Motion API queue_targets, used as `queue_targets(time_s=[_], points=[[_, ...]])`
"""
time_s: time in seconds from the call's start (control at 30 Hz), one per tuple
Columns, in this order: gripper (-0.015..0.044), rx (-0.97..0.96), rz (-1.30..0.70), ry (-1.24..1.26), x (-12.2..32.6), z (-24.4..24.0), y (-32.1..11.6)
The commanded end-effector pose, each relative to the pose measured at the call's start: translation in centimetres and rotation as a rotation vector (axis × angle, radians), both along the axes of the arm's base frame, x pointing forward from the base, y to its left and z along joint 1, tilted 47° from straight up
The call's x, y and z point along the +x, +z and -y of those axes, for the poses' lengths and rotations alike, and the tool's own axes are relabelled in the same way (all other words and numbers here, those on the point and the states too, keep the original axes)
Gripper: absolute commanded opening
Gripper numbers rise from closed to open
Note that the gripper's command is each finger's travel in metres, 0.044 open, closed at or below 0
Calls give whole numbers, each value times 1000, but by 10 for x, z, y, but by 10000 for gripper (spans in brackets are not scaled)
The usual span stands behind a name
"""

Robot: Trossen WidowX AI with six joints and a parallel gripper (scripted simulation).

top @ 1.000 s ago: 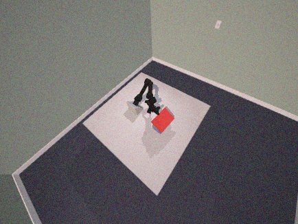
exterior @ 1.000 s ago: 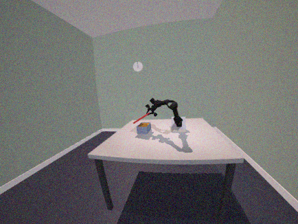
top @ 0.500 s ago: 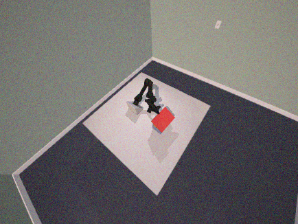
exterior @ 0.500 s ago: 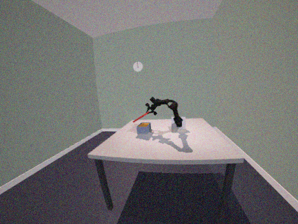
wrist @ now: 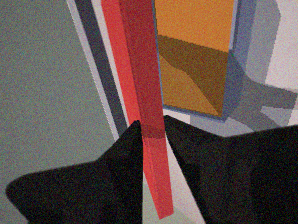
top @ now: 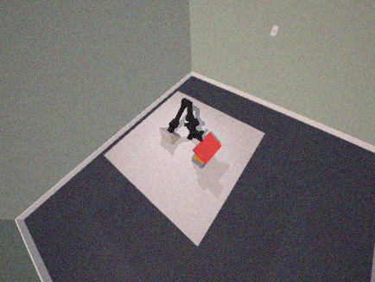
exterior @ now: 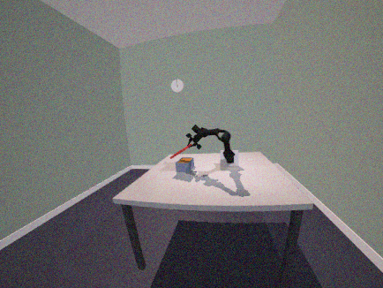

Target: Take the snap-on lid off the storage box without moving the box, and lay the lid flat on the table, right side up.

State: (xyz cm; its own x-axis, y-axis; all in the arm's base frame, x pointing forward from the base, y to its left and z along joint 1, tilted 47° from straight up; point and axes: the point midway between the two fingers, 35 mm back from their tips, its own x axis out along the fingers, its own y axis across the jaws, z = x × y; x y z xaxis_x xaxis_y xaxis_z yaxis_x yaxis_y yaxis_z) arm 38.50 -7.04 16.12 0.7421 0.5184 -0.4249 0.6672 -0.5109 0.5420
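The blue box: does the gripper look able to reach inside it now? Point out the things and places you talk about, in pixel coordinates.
Probably not: the gripper [top: 200, 137] [exterior: 193, 144] [wrist: 151, 122] is shut on the red lid [top: 207, 149] [exterior: 180, 151] [wrist: 142, 60], although the blue box [top: 198, 164] [exterior: 183, 167] [wrist: 233, 95] itself stands open.

- The top view looks steeply down from high above, facing a wall corner, with the whole white table well away.
- The exterior view looks from beyond one table edge, slightly above its top, toward the clock wall.
- The wrist view looks from close behind the fingers.
- All three share the red lid.
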Motion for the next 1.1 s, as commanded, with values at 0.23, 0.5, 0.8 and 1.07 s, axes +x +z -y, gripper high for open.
queue_targets(time_s=[0.23, 0.5, 0.8, 1.07], points=[[0, -2, -1, -7, -3, -13, 15], [0, -1, -1, -7, -5, -24, 27], [0, -1, -2, -7, -8, -36, 40], [0, 0, -2, -7, -10, -47, 51]])
